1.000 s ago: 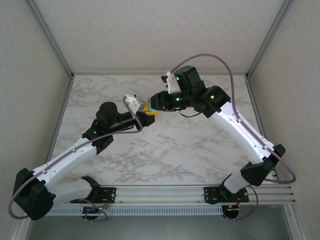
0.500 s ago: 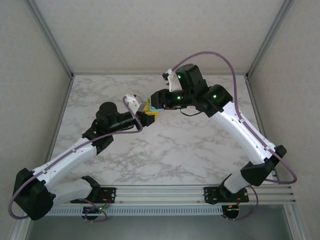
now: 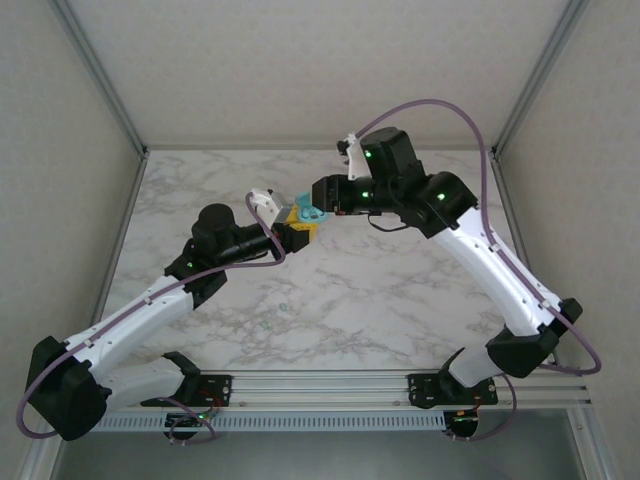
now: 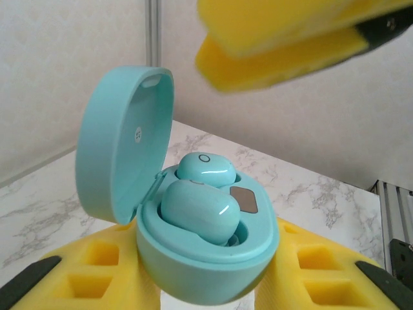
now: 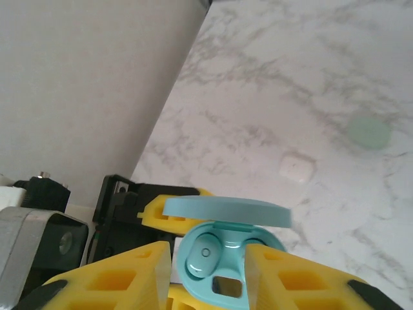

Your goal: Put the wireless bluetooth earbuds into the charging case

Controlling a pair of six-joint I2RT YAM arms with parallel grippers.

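Clamping, in the left gripper's [image 4: 206, 258] yellow fingers [image 4: 97, 274], the open teal pebble-shaped plastic charging case [image 4: 213, 278] with two glossy teal bean-shaped earbuds [image 4: 197, 210] seated inside; hovering the right gripper [image 5: 208, 258] just above it, fingers [image 5: 116, 278] slightly parted, gripping nothing.

Lab test cell: marble tabletop [image 3: 350, 300], aluminium frame [image 3: 98, 75], plain walls [image 3: 320, 70].

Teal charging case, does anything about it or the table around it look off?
The nearer earbud in the open teal charging case seems to bulge higher than the rear earbud, so it may not be fully seated. A small white piece and a pale green one lie loose on the table.
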